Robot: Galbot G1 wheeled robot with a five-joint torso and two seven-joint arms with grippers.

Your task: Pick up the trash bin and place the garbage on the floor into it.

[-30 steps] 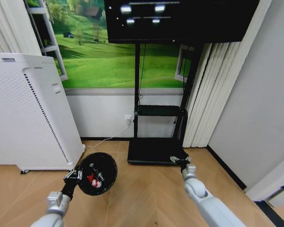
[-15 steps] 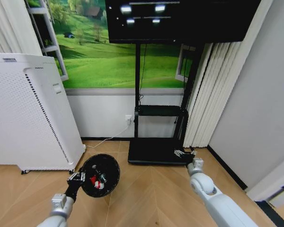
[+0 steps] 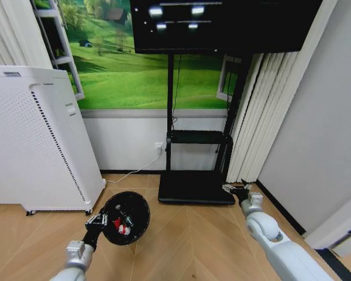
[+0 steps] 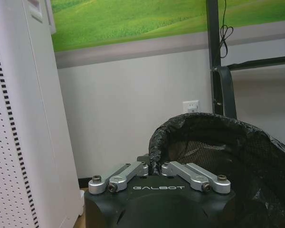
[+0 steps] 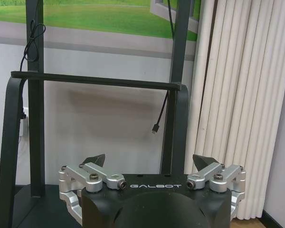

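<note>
The left hand (image 3: 97, 223) is clamped on the left rim of the small black cylindrical trash bin with a black bag lining (image 3: 126, 218) and holds it above the wooden floor (image 3: 187, 246), at the near left of the scene. In the left wrist view, the two metal fingers (image 4: 128, 172) meet at the crinkled bag edge of the bin (image 4: 218, 156). The bin is tilted so that its round opening faces the head camera. Red-and-white scraps of garbage (image 3: 120, 226) lie inside it.

The right hand (image 3: 236, 188) is at the near right, beside the right corner of the flat black base of the screen stand (image 3: 190, 187). Its fingers (image 5: 203, 163) are spread apart and grip nothing.

A large white perforated appliance (image 3: 35, 140) stands at the left, just beyond the bin. White pleated curtains (image 3: 263, 111) hang at the right, behind the right hand.
</note>
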